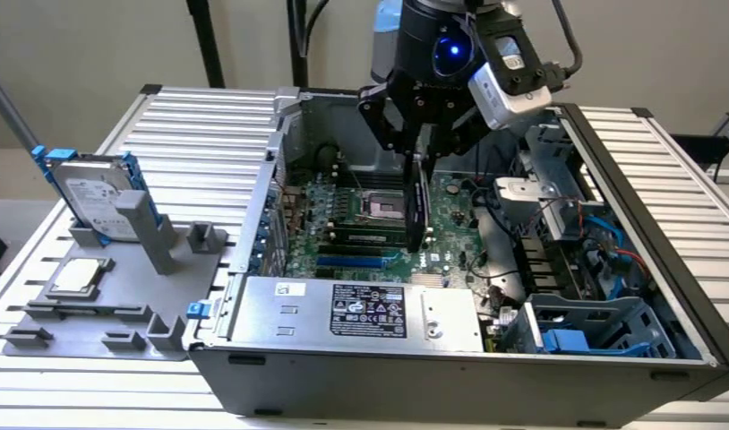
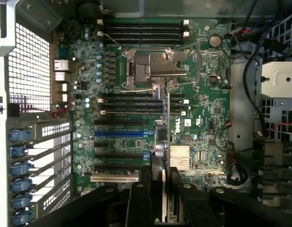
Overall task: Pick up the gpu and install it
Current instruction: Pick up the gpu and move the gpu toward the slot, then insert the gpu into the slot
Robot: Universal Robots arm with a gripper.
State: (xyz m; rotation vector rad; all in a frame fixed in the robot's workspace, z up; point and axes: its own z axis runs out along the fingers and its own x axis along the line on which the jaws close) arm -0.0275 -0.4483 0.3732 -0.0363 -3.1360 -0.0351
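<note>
The thin, flat, green-and-dark circuit card, the gpu (image 1: 421,215), is held edge-on between the narrowed jaws of the black gripper (image 1: 421,150) just above the green motherboard (image 1: 338,202), lifted but seemingly not yet seated.

A robotics lab bench, judging by the robot arm (image 1: 442,45) poised over an open desktop computer case (image 1: 460,387) on a ribbed aluminium table (image 1: 197,116), beside a grey fixture (image 1: 125,311) holding a hard drive (image 1: 96,202)
</note>
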